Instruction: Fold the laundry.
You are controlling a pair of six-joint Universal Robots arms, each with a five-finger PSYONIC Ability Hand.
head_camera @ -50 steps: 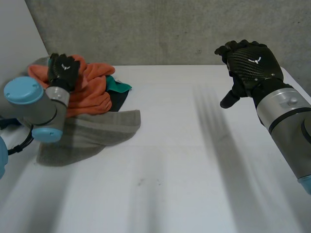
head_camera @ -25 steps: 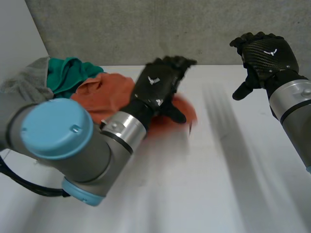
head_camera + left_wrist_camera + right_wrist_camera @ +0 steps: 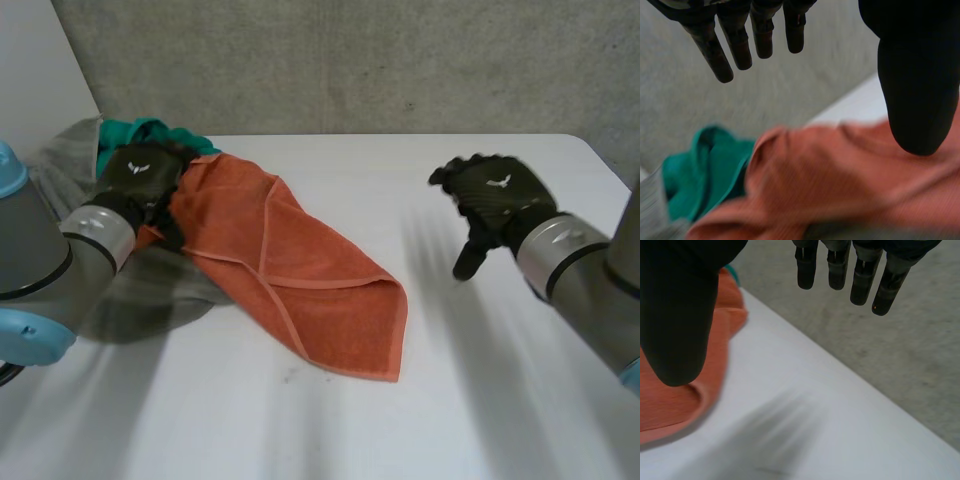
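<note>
Towel (image 3: 320, 280) on table (image 3: 480, 400), left end over cloth pile (image 3: 150, 295); right hand (image 3: 495, 195) apart, right of towel.

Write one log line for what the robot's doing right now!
orange towel: loose on table | left hand: open, at its end | right hand: open, hovering

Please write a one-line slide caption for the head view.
Left hand open over the orange towel near the green cloth; right hand open above the table.
</note>
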